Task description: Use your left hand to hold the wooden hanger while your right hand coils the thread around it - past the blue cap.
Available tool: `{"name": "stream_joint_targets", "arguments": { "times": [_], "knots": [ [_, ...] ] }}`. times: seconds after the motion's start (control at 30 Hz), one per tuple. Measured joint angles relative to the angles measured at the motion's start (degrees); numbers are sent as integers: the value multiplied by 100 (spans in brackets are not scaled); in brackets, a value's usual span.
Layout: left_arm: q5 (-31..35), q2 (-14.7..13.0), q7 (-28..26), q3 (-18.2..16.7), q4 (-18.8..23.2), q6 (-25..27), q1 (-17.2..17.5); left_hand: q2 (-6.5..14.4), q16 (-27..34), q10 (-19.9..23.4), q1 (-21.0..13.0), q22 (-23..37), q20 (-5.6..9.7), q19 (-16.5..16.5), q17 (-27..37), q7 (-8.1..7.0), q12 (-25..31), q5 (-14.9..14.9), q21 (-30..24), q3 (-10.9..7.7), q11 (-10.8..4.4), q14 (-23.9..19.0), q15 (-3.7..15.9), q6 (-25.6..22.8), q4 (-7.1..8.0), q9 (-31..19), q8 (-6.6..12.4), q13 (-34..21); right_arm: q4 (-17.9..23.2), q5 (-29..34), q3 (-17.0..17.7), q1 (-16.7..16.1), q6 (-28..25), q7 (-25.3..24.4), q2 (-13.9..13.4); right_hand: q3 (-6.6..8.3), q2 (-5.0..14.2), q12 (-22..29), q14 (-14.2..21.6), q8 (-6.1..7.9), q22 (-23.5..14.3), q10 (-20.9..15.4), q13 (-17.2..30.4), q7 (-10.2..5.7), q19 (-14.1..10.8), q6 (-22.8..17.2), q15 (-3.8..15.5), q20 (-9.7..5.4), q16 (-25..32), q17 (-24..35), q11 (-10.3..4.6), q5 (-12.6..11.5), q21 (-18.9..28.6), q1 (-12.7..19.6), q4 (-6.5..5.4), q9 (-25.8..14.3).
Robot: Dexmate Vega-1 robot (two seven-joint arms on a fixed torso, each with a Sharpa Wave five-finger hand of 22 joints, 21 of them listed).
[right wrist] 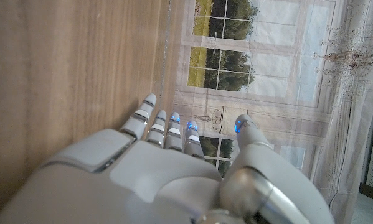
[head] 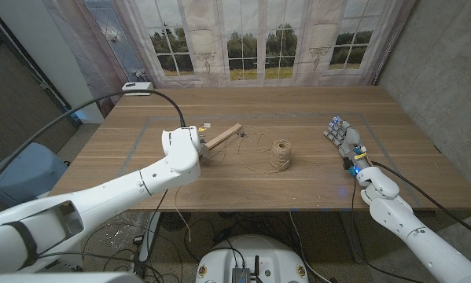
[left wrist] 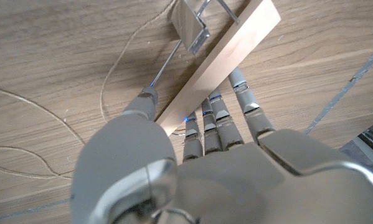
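Observation:
The wooden hanger (head: pixel 226 134) lies left of the table's middle, a pale bar (left wrist: pixel 230 56) with a metal wire hook and a small wooden block at its far part. My left hand (head: pixel 189 145) is at its near end. In the left wrist view this hand (left wrist: pixel 192 168) holds the bar, thumb on one side and fingers reaching under the other. A spool of tan thread (head: pixel 281 154) stands upright to the right of the hanger. Loose thread (head: pixel 255 148) loops from it toward the hanger and trails over the wood (left wrist: pixel 111 68). My right hand (head: pixel 344 135) stands open far to the right, fingers (right wrist: pixel 158 121) spread, holding nothing.
The wooden table (head: pixel 298 110) carries a faint taped rectangle outline. A curtain with printed windows (head: pixel 251 39) hangs behind the far edge. A black cable (head: pixel 101 106) arcs over my left arm. A blue bin (head: pixel 19 173) stands off the left side.

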State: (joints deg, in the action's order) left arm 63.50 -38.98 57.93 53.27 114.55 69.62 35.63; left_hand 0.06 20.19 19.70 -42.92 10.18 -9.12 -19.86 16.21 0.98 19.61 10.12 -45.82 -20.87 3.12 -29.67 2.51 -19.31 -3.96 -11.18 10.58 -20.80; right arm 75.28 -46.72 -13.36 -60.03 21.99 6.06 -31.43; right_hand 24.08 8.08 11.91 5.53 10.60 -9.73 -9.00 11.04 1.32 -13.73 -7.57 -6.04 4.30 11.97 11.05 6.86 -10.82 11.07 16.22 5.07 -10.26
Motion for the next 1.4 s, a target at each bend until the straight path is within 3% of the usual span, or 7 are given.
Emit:
{"name": "stream_joint_targets", "arguments": {
  "times": [0.07,0.27,0.37,0.4,0.73,1.07,1.4],
  "knots": [
    [402,139,96,-259,3,-160,250,-133,-140,-37,181,-7,-100,62,-62,-17,-75,0,69,118,-112,156,-49,156,58,0,-21,0,-4,0,-2,29,-12,8,-2,0,0,0,0,0,0,0,0,0,0,0,0,0,0,0,0,0,0,0,0,0],
    [1443,550,216,-1015,112,-578,906,-162,-205,212,318,-6,-164,64,-101,-24,-69,34,124,163,-405,245,-139,247,105,0,-21,4,-20,10,-40,107,-55,17,-1,0,0,0,0,0,0,0,0,0,0,0,0,0,0,0,0,0,0,0,0,0],
    [2066,550,223,-1015,112,-818,906,-128,-205,270,344,-6,-185,43,-133,12,-80,34,133,163,-381,244,-138,210,105,-1,3,27,-23,20,-73,151,-60,17,12,0,0,0,-1,0,0,0,0,-23,0,-23,0,0,0,0,0,0,0,0,0,0],
    [2326,831,202,-1495,225,-903,1242,-75,-205,301,291,-6,-195,33,-135,31,-80,56,139,144,-351,214,-129,191,85,-1,24,50,-22,58,-81,163,-88,18,15,0,0,0,0,0,0,0,0,-32,0,-32,0,0,0,0,0,0,0,0,0,0],
    [3667,1483,126,-2387,324,-1638,1766,165,-205,452,51,-6,-131,-92,-212,90,-80,70,155,-30,-383,27,-46,63,-88,-1,89,61,58,142,-124,193,-122,-91,27,0,0,-26,-1,0,0,-31,0,-31,0,-31,1,0,0,0,32,0,0,0,0,0],
    [4070,1867,367,-2785,190,-2219,1890,133,-244,512,22,-5,-131,-91,-254,77,-51,70,197,-67,-382,27,-46,-45,-125,27,90,61,153,181,-128,156,-124,-189,28,0,0,-26,-1,0,0,-31,0,-31,0,-31,1,0,0,0,31,0,0,1,0,0],
    [4135,2047,530,-2903,42,-2484,1906,110,-244,512,-1,-5,-127,-95,-265,82,-51,69,218,-67,-383,28,-46,-101,-174,26,131,61,184,187,-107,110,-86,-222,22,0,-25,-26,-1,0,0,-31,0,-31,0,-31,1,0,0,-1,31,0,0,-25,0,0]
  ]
}}
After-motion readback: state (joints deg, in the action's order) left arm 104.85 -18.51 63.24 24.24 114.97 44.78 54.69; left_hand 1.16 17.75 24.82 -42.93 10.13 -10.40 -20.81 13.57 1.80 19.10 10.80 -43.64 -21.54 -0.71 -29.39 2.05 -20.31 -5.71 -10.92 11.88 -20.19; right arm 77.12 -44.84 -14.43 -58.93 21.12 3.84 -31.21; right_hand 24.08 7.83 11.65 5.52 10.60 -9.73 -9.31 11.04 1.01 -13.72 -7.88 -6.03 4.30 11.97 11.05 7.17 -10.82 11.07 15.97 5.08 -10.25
